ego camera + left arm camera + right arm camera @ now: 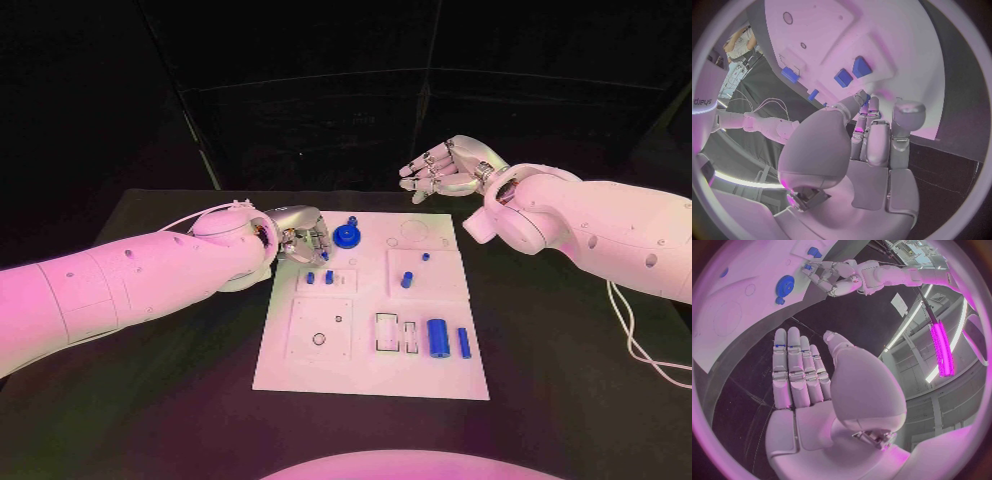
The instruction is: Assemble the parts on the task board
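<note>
In the head view, the task board (372, 372) lay mid-table, blue parts (437, 337) scattered on it. The left hand (299, 238) hovered at its far left edge; whether its fingers pinched anything could not be told. The right hand (451, 167) hung beyond the board's far edge.

The left wrist view showed fingers (869, 112) curled together near the board.

The right wrist view showed its fingers (798, 371) straight, released, holding nothing.

Left hand (299, 240) curled, right hand (453, 168) open.

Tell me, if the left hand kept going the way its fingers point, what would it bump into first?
Probably the task board itself: the left hand reaches over its edge, fingers aimed at the small blue parts near that corner. Depth is hard to judge.
</note>
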Motion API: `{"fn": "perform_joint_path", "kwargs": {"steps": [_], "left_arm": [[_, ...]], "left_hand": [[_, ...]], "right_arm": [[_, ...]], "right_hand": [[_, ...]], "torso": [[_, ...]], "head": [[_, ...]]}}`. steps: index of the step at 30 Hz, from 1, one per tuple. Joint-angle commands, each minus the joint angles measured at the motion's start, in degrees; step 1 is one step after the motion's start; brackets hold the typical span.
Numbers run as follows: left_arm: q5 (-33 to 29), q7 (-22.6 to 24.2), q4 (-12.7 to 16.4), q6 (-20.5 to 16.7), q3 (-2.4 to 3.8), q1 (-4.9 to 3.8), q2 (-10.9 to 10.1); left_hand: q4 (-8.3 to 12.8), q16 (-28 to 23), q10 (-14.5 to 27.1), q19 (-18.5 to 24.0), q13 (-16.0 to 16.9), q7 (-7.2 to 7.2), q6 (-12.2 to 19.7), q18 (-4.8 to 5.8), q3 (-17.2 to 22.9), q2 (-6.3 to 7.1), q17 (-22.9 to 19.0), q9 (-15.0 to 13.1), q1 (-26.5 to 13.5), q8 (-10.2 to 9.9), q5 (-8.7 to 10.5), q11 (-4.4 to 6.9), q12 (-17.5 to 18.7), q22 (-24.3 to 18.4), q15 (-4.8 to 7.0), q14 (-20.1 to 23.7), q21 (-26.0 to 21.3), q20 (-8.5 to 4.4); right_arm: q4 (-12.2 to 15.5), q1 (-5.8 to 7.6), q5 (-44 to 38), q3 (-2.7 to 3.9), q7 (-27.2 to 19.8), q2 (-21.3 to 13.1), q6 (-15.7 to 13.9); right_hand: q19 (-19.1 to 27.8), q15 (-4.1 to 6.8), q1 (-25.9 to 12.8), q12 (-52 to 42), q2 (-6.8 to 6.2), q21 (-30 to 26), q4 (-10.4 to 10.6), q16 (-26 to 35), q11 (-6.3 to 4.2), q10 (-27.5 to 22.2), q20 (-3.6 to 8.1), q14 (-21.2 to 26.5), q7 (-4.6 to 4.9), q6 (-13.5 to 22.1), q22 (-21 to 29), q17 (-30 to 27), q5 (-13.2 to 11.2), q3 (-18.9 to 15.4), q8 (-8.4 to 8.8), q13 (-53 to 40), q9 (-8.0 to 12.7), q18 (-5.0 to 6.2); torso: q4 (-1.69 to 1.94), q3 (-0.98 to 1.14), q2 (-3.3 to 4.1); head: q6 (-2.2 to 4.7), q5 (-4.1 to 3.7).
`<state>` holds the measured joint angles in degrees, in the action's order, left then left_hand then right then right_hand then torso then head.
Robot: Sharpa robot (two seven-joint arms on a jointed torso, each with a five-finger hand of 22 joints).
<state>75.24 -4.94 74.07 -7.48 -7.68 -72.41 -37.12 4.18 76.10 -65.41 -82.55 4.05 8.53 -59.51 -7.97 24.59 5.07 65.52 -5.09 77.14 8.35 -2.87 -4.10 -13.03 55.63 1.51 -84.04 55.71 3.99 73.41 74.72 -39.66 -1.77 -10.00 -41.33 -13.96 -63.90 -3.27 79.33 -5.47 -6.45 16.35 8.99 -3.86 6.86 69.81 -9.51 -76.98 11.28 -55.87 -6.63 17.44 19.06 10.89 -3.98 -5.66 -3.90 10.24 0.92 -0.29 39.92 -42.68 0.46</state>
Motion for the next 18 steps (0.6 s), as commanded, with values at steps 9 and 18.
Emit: {"fn": "perform_joint_path", "kwargs": {"steps": [9,18], "left_arm": [[-0.2,-1.5,-0.4,2.2,-0.01,0.03,0.4],[-0.2,-1.7,-0.4,2.1,-0.01,0.05,0.3]], "left_hand": [[-0.3,0.2,0.7,0.1,-0.1,0.18,1.5,0.91,-0.1,0.36,-0.3,0.6,-0.8,-1.1,0.13,-0.53,1.0,-0.2,-0.86,-1.4,-0.1,0.50],[-0.2,0.1,0.9,0.1,-0.1,0.02,1.9,0.88,-0.1,0.79,-0.5,0.8,-0.8,-1.6,0.14,-0.51,1.3,-0.2,-0.89,-1.3,-0.2,0.58]], "right_arm": [[0.1,0.10,0.0,0.03,-0.5,0.0,0.2],[0.1,0.10,0.0,0.03,-0.5,-0.1,0.2]], "right_hand": [[-0.4,-0.18,0.1,0.2,0.40,-0.3,0.1,0.1,0.15,-0.4,-0.15,0.2,0.06,0.3,0.1,-0.1,0.4,0.0,-0.08,0.1,0.0,0.30],[-0.4,-0.18,0.1,0.2,0.40,-0.3,0.1,0.1,0.15,-0.4,-0.15,0.2,0.06,0.3,0.1,-0.1,0.4,0.0,-0.08,0.1,0.0,0.30]], "torso": [[-0.04,0.01,-0.01],[0.01,0.00,-0.01]], "head": [[-0.11,-0.09],[-0.09,-0.19]]}}
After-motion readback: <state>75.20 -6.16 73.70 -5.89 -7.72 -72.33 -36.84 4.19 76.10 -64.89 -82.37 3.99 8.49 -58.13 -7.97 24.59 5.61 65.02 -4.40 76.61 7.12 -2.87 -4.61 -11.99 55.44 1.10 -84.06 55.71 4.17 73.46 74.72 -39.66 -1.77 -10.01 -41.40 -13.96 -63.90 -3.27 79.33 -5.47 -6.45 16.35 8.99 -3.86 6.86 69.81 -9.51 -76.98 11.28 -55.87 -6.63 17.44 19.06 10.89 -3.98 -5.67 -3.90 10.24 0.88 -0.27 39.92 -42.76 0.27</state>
